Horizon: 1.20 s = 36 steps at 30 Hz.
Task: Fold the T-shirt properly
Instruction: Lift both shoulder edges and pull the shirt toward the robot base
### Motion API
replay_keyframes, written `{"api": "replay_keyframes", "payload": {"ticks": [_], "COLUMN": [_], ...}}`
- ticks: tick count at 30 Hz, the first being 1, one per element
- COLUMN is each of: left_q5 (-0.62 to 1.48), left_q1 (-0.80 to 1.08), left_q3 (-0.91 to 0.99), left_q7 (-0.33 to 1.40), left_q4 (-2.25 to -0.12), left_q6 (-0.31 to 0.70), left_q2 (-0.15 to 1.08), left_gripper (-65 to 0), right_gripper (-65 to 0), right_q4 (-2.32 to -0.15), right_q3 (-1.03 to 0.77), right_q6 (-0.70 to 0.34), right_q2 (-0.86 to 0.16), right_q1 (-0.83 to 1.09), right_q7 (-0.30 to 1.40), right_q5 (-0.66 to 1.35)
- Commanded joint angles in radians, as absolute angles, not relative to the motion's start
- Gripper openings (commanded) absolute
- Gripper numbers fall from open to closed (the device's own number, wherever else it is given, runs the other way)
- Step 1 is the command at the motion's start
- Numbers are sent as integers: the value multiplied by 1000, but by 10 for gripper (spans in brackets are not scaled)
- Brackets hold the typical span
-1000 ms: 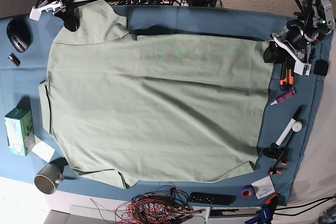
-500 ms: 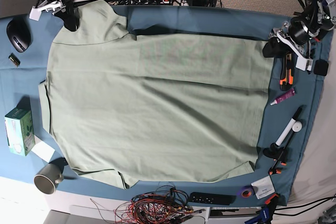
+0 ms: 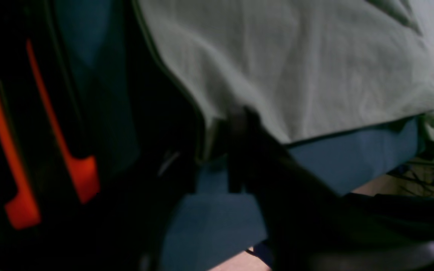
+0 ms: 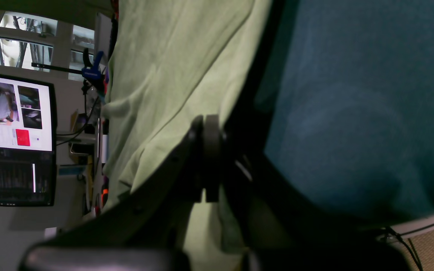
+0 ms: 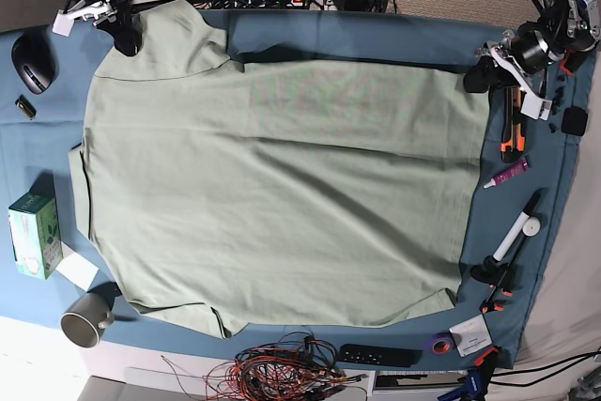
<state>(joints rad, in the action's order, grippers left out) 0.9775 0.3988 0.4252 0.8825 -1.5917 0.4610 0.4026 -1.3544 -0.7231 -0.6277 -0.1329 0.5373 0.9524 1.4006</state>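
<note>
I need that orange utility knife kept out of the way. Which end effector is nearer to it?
Left. The left end effector is just above the orange utility knife; the right end effector is across the T-shirt.

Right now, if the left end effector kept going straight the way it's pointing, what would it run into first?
Most likely the T-shirt. The left end effector sits at the shirt's hem corner, pointing across the table cloth toward the fabric. The left wrist view shows the hem right at its fingertips, though depth there is blurry.

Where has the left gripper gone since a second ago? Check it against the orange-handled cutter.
Yes. The left gripper has moved up, away from the orange-handled cutter, to the T-shirt corner.
</note>
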Motion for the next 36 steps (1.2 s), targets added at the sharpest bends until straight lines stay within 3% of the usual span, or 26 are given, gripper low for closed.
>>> {"api": "replay_keyframes", "payload": {"ticks": [1,2,7,10,20,36], "left_q5": [916,909,871,871,876,875], "left_q1": [415,415,415,415,434,674], "left_q3": [418,418,418,418,436,437], "left_q7": [949,943,920,920,946,954], "left_q4": [-1588,-1588,-1588,-1588,-1607,-1843], "left_q6": [447,447,446,446,438,439], "left_q2": [408,408,408,408,416,415], "left_gripper": [-622,-650,-650,-650,-650,-650], "right_gripper": [-650,-650,-650,-650,-650,-650], "right_q4": [-1353,-1353,-1353,-1353,-1502,-1663], "right_q3": [-722,-722,-722,-722,-731,-833], "right_q6": [-599,-599,-606,-698,-698,-698], "right_q2": [-138,-138,-138,-138,-150,-169], "right_q1": [552,552,552,552,635,789], "right_q7": [987,986,959,958,955,953], "right_q5": [1342,1340,1304,1290,1255,1242]}}
